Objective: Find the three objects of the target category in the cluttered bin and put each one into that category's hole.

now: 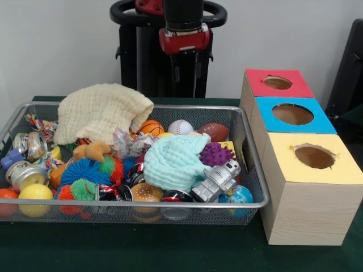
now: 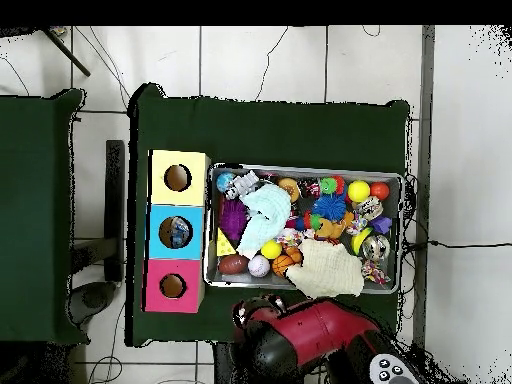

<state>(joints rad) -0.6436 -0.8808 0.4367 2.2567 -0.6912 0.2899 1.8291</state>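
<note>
1. Green tabletop (image 1: pixel 170 252) lies bare along the lower frame, in front of the wire bin (image 1: pixel 258 187).
2. At right, 3 boxes in a row: red (image 1: pixel 295 85), blue (image 1: pixel 323 122), yellow (image 1: pixel 283 164), each with 1 hole on top.
3. Bin holds cloths, balls and a silver robot toy (image 1: pixel 218 180); near its far wall, centre frame, a baseball (image 1: pixel 180 127), a basketball (image 1: pixel 151 128) and a football (image 1: pixel 215 131), long axis lying left-right.
4. Gripper (image 1: pixel 184 71) hangs at top centre behind the bin; it is open and empty.
</note>
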